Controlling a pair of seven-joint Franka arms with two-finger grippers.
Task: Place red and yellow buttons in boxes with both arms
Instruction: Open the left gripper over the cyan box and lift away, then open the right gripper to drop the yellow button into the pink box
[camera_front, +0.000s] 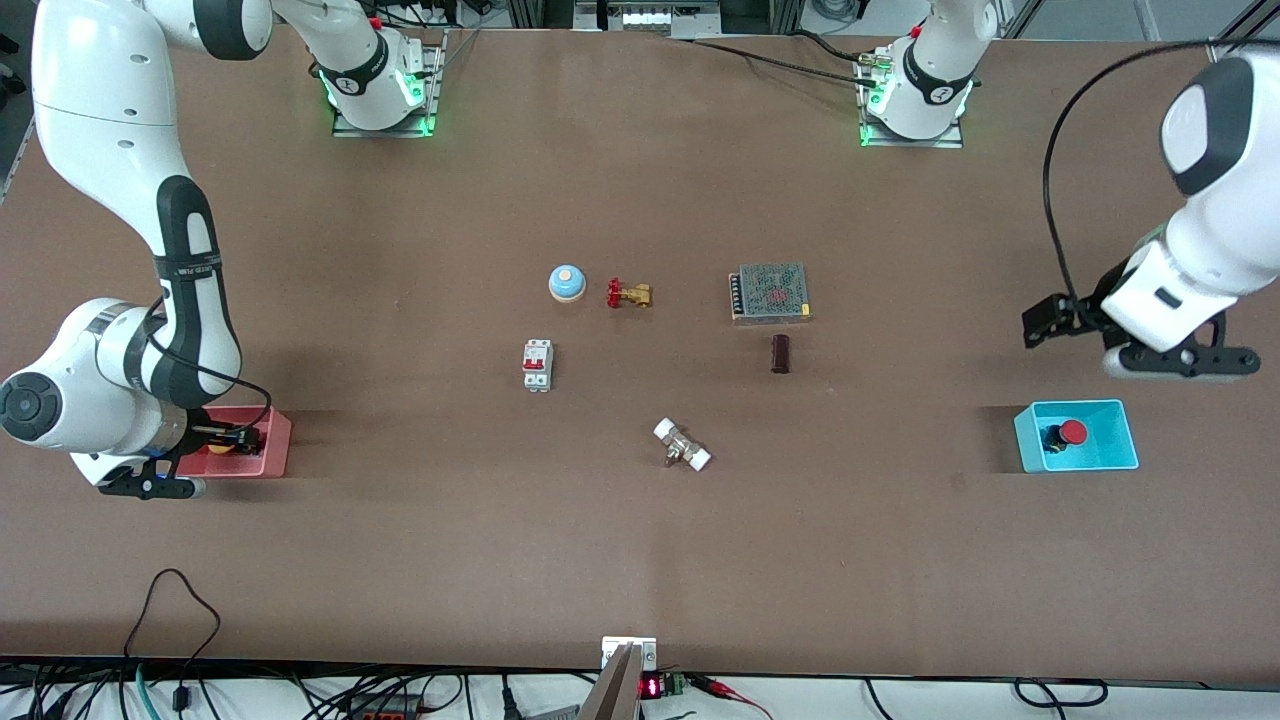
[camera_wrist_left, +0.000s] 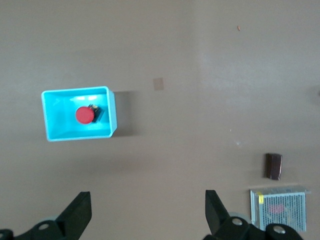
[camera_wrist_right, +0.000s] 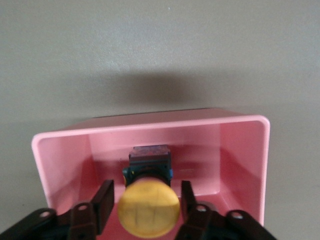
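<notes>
The yellow button (camera_front: 220, 447) lies in the pink box (camera_front: 275, 440) at the right arm's end of the table. My right gripper (camera_front: 225, 440) reaches into that box. In the right wrist view its fingers (camera_wrist_right: 106, 200) stand on either side of the yellow cap (camera_wrist_right: 149, 210) with small gaps, open, inside the pink box (camera_wrist_right: 245, 150). The red button (camera_front: 1072, 432) sits in the cyan box (camera_front: 1120, 430) at the left arm's end. My left gripper (camera_front: 1185, 362) hangs open and empty over the bare table beside that box. The left wrist view shows the gripper (camera_wrist_left: 148, 200), cyan box (camera_wrist_left: 55, 130) and red button (camera_wrist_left: 84, 114).
In the middle of the table stand a blue dome bell (camera_front: 566, 283), a red-handled brass valve (camera_front: 628, 294), a metal mesh power supply (camera_front: 769, 292), a dark brown block (camera_front: 781, 353), a white and red breaker (camera_front: 538, 365) and a white-capped fitting (camera_front: 682, 445).
</notes>
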